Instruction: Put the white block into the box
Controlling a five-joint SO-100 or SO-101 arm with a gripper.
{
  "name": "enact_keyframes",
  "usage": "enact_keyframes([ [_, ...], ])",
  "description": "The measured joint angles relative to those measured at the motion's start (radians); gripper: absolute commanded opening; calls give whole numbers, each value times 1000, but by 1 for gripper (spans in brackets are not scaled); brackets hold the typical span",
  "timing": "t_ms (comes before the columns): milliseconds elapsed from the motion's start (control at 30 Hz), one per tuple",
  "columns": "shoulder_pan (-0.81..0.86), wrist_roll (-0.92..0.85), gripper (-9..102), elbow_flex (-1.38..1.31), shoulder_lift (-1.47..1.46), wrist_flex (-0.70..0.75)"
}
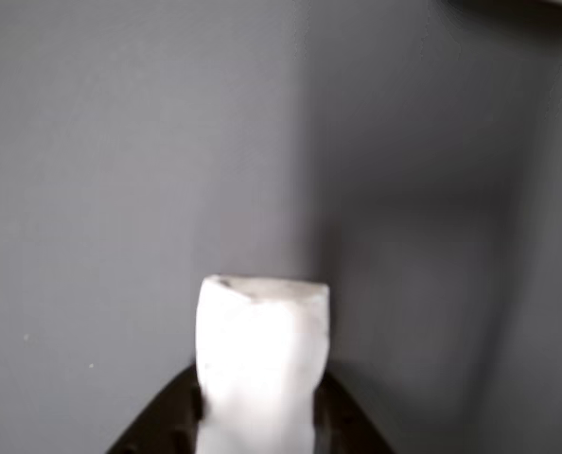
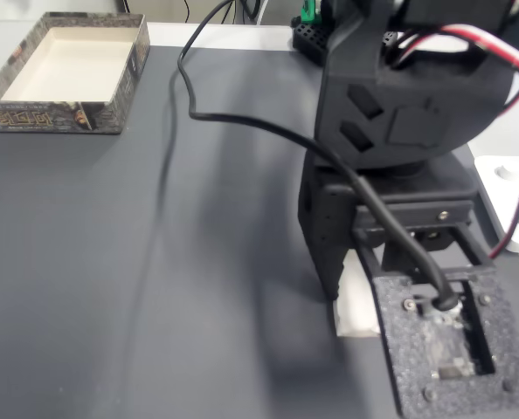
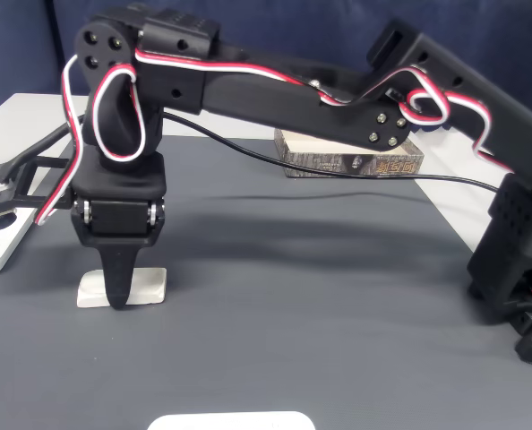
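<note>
The end effector (image 3: 118,300) stands down on the grey surface (image 3: 293,313), its fingers closed around the white block (image 3: 145,285). The box (image 2: 63,74) is well apart.

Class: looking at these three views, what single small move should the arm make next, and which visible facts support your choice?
Probably lift straight up. The gripper is down at the mat with the white block between its fingers, as the other view's close-up suggests, though whether it is clamped is unclear. The box sits at the mat's far corner, so the block needs raising before carrying.
</note>
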Motion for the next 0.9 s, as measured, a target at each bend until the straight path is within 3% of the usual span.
enact_keyframes([
  [267, 0, 64, -2, 140, 89, -11],
  [900, 178, 166, -2, 850, 782, -11],
])
